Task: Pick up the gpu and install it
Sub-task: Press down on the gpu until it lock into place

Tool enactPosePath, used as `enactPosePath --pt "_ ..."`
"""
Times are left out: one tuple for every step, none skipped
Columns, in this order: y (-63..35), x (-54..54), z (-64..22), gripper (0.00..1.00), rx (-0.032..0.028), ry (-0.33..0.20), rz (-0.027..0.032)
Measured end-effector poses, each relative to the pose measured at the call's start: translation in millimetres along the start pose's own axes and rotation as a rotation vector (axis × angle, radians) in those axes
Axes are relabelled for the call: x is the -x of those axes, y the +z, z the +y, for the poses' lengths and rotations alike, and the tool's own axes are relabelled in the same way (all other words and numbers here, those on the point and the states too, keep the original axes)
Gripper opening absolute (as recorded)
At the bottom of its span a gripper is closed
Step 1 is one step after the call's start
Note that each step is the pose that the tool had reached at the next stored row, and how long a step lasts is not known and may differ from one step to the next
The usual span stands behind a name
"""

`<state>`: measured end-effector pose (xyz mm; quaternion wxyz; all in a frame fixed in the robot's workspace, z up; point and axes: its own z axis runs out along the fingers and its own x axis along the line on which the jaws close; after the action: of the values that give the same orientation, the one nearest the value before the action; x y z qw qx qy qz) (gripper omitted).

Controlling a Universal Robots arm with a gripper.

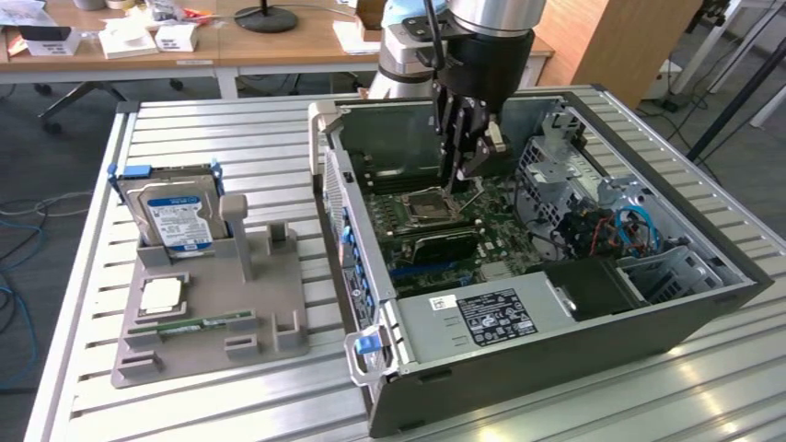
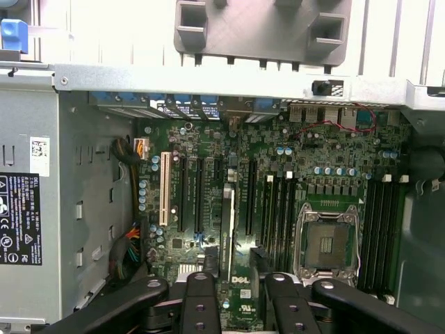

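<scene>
Slatted table [image 1: 221,120] bears an open case [image 1: 553,350]; gripper [image 1: 473,170] over the board, fingers [image 2: 201,306] apart, empty; gpu [image 1: 445,247] lies half shadowed.

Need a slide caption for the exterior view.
Robot arm's gripper lowered inside the open grey computer case, above the green motherboard; black flat card seated there.

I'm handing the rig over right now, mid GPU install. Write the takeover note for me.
Claw: open, holding nothing, inside the computer case, above the motherboard.
GPU: standing on edge in a motherboard slot, apart from the claw.
Done: GPU is off the grey holder and in the slot.
Left: full seating cannot be told from these views.
</scene>
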<state>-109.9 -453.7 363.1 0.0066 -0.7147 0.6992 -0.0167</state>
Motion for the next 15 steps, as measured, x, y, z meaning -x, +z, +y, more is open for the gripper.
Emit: enactPosePath --pt "0.0 0.0 0.0 0.32 0.0000 0.000 0.0001" --pt "0.0 0.0 0.0 0.25 0.0000 0.000 0.0000" --pt "0.0 0.0 0.0 0.25 0.0000 0.000 0.0000" --pt "0.0 0.0 0.0 0.20 0.0000 0.000 0.0000" --pt "0.0 0.0 0.0 0.13 0.0000 0.000 0.0000" --pt "0.0 0.0 0.0 0.13 -0.0001 0.000 0.0000" --pt "0.0 0.0 0.0 0.10 0.0000 0.000 0.0000" --pt "0.0 0.0 0.0 0.10 0.0000 0.000 0.0000" --pt "0.0 0.0 0.0 0.10 0.0000 0.000 0.0000" --pt "0.0 0.0 0.0 0.10 -0.0001 0.000 0.0000" --pt "0.0 0.0 0.0 0.10 -0.0001 0.000 0.0000" --pt "0.0 0.0 0.0 0.10 0.0000 0.000 0.0000" --pt "0.0 0.0 0.0 0.10 0.0000 0.000 0.0000" --pt "0.2 0.0 0.0 0.10 0.0000 0.001 0.0001" --pt "0.9 0.0 0.0 0.10 0.0000 0.001 0.0000"
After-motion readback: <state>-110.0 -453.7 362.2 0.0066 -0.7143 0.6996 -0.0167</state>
